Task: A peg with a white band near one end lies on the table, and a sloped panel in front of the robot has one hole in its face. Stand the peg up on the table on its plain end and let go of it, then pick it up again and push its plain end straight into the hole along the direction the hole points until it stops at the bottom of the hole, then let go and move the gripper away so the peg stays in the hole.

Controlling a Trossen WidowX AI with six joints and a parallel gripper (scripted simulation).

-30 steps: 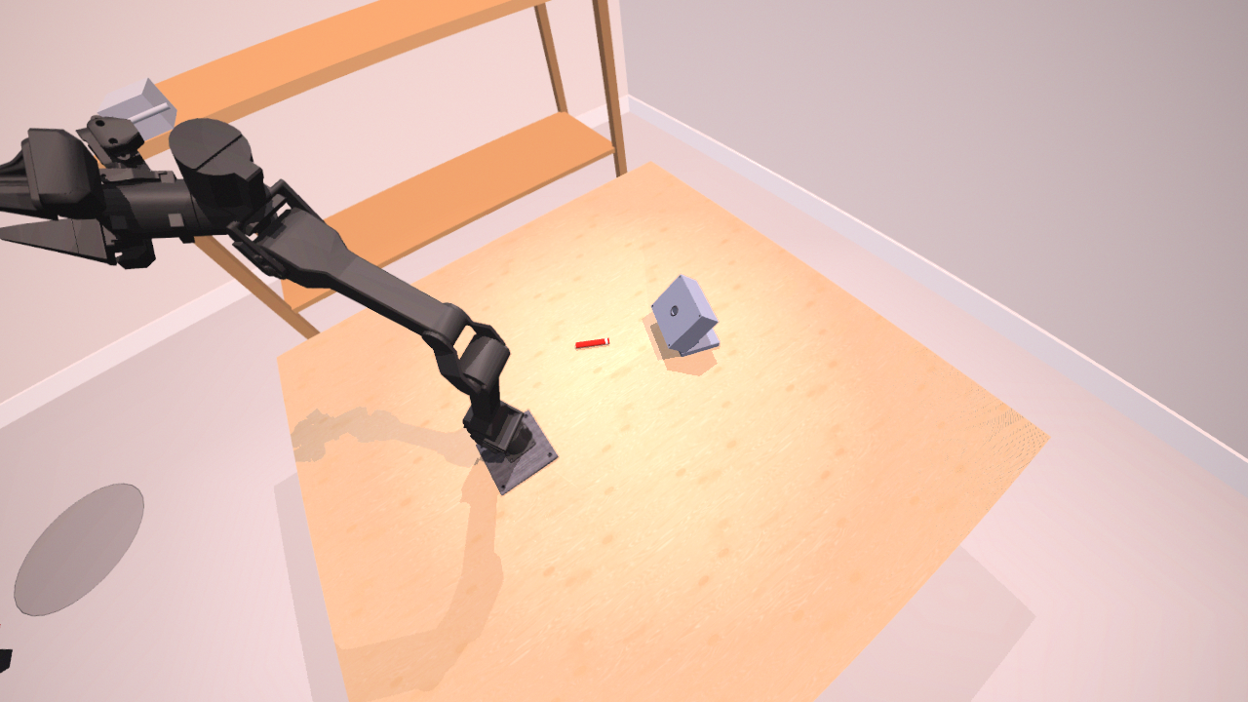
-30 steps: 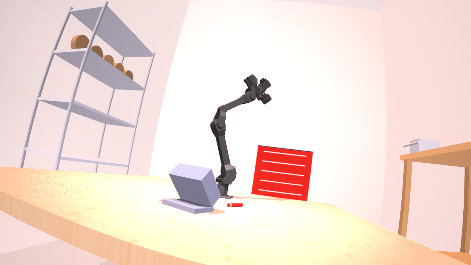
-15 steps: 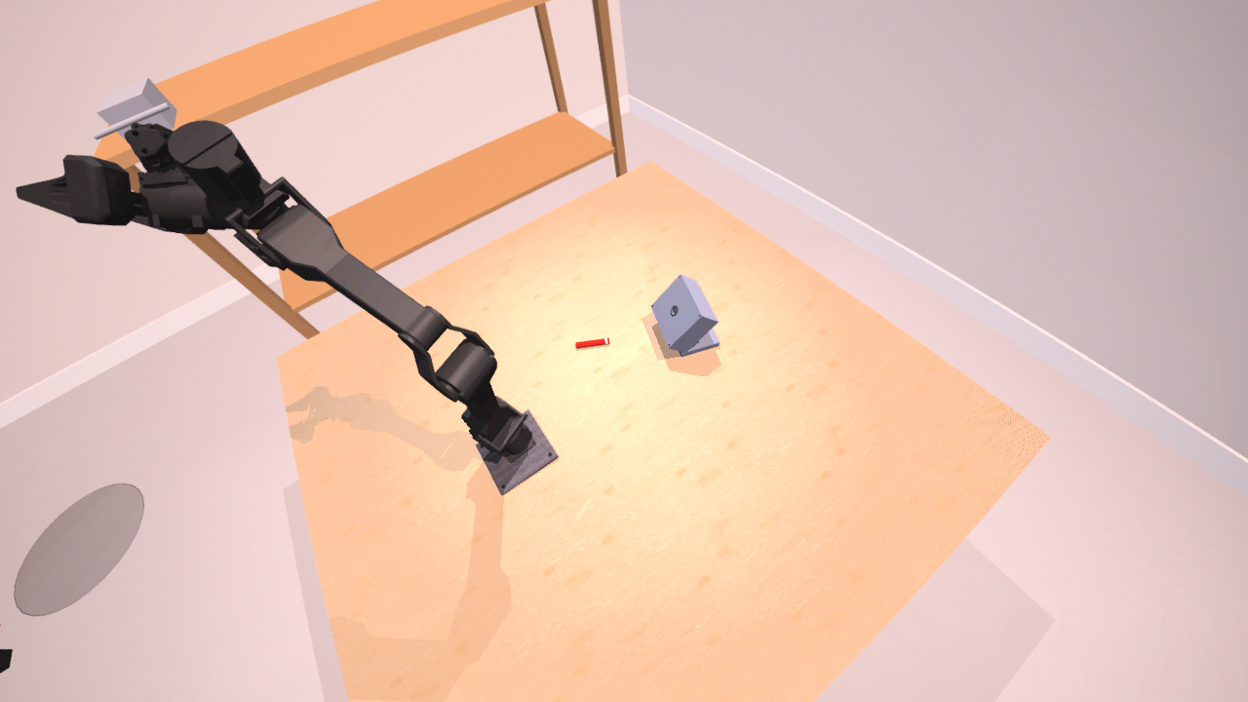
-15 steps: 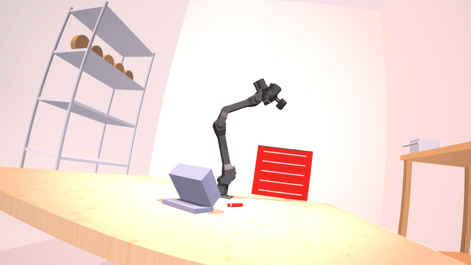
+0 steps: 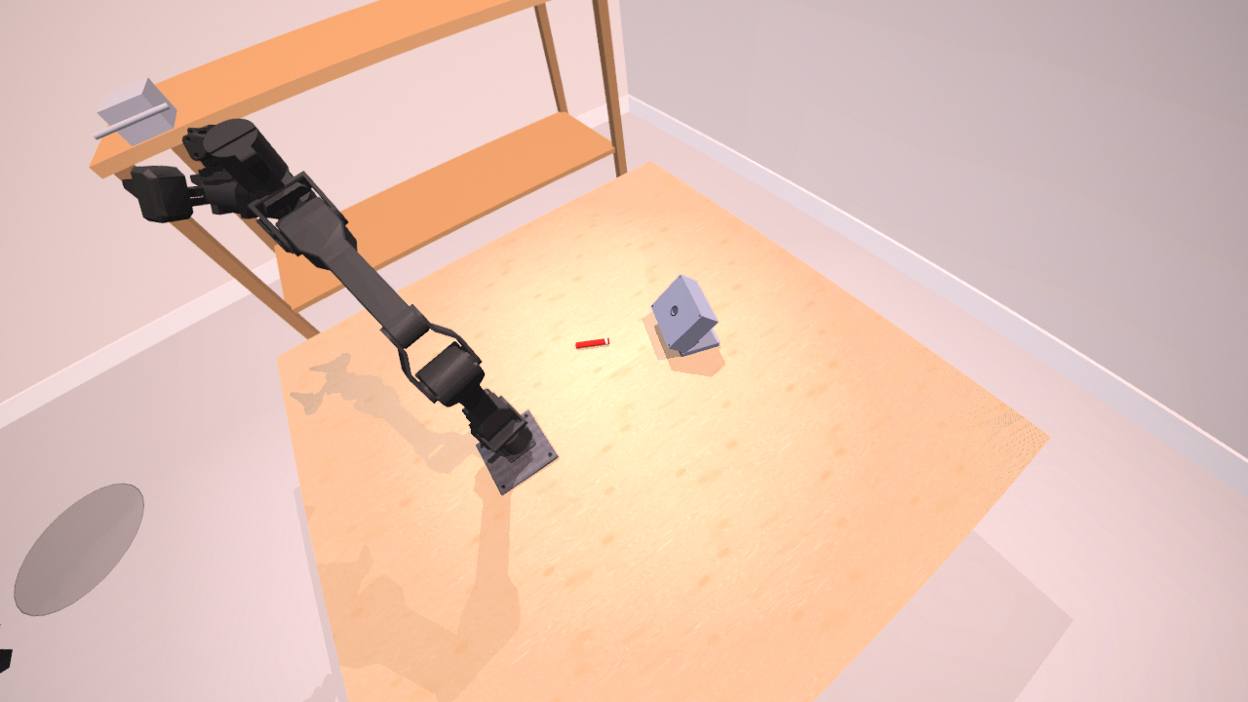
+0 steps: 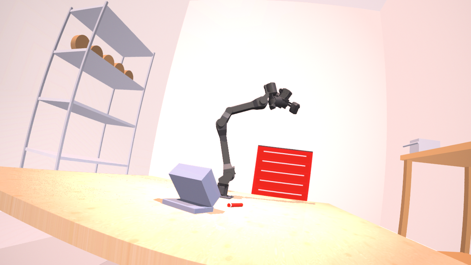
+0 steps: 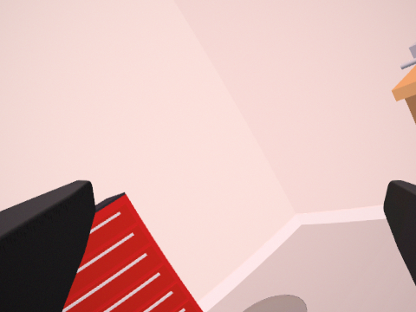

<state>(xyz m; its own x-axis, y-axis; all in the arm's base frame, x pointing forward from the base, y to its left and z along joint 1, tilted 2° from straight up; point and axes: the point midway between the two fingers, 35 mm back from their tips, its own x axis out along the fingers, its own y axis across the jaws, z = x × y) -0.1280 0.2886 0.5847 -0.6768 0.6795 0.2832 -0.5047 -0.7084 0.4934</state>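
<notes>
The red peg [image 5: 590,343] [image 6: 237,205] lies on its side on the table [image 5: 741,488] [image 6: 269,233]. Its white-banded end points toward the sloped panel [image 5: 691,302] [image 6: 189,186]. The panel's single hole [image 5: 674,310] shows in the top view and looks empty; the exterior view shows the panel's back. My gripper [image 7: 246,198] is open and empty, with its black fingers wide apart at both sides of the wrist view. It is held high on the far side of the arm's base from the panel, far from the peg. The peg and panel are out of the wrist view.
The arm's base plate [image 5: 528,467] stands on the table near one edge. A wooden shelf unit [image 5: 471,187] with a grey box [image 5: 143,122] stands beyond the table. A red drawer cabinet [image 6: 282,173] [image 7: 130,270] and a grey rack [image 6: 98,69] stand in the room.
</notes>
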